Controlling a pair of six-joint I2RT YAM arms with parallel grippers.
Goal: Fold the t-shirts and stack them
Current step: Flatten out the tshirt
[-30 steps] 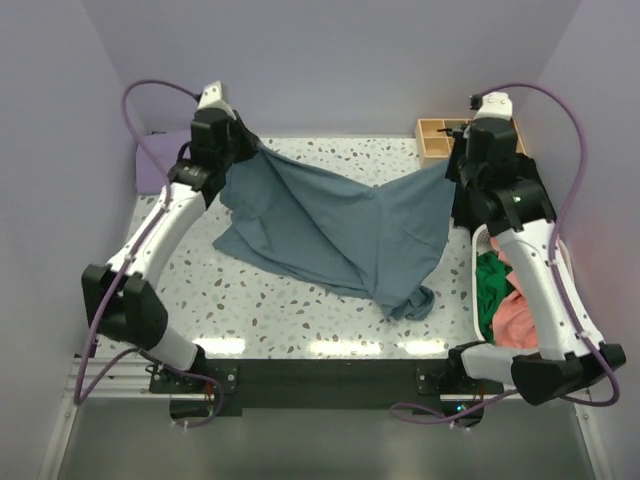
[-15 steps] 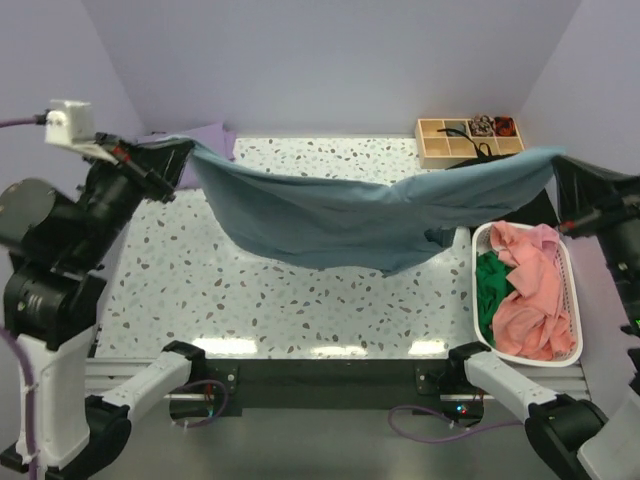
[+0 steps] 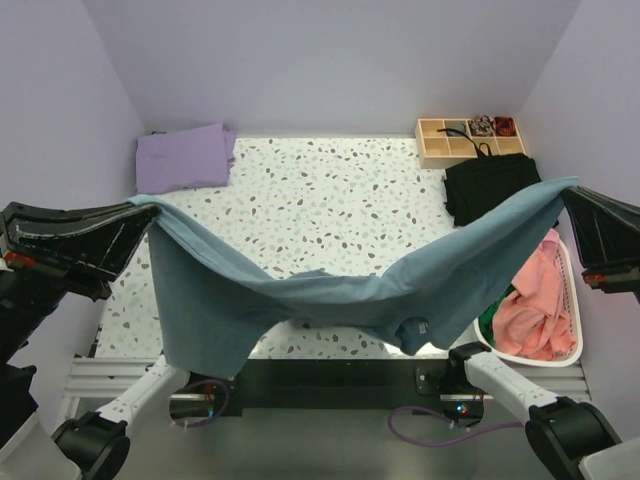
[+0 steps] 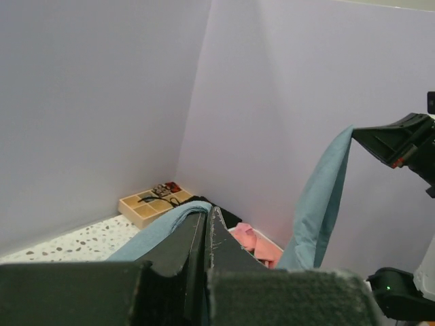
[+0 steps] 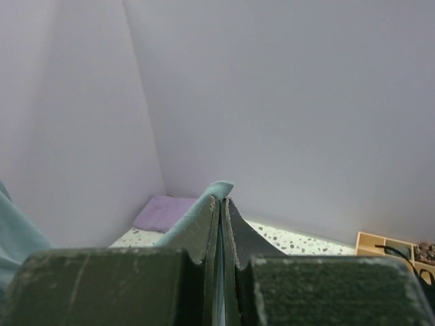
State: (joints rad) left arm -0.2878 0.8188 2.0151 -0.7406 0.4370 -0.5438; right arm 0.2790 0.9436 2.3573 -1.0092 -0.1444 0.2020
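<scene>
The slate-blue t-shirt hangs stretched in the air between both grippers, sagging in the middle over the table's near edge. My left gripper is shut on its left corner, and the cloth drapes over the fingers in the left wrist view. My right gripper is shut on its right corner, with the cloth edge pinched at the tips. A folded lavender-purple t-shirt lies at the table's back left, also in the right wrist view. Salmon-pink shirts lie in the basket.
A white basket at the right holds pink and green cloth. A wooden compartment tray stands at the back right, with a black cloth in front of it. The speckled tabletop lies under the shirt.
Both arms have drawn the blue shirt up and back toward the near edge. It now hangs higher and nearer, uncovering the lavender shirt and black cloth.
</scene>
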